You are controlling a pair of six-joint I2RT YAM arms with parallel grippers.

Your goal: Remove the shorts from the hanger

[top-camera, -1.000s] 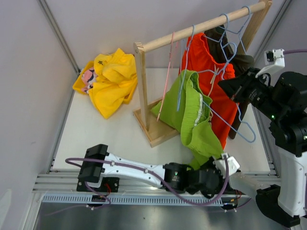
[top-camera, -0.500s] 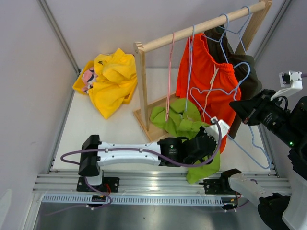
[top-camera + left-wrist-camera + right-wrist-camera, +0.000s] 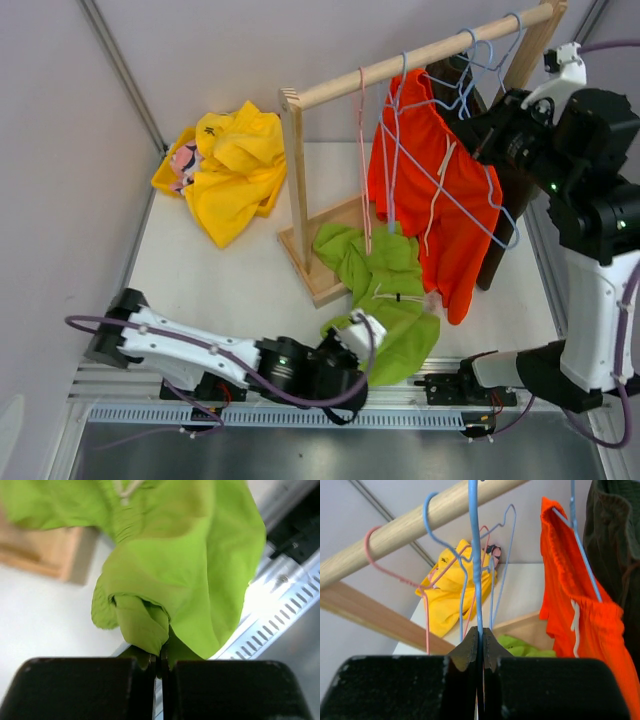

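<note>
Pinching shut: lime shorts point(image 3: 165, 580) left, hanger point(image 3: 475, 555) right

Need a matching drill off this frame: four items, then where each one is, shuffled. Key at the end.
Items
1. green shorts
2. orange shorts
3. yellow shorts
4. blue hanger

Places
A. heaped at the far left of the table
B. wire pinched in the right pincer
C. garment hung up on the rail
D. slumped low by the rack base, a fold clamped in the left pincer

Pairs: 1-D, 2-C, 3-A, 4-B
</note>
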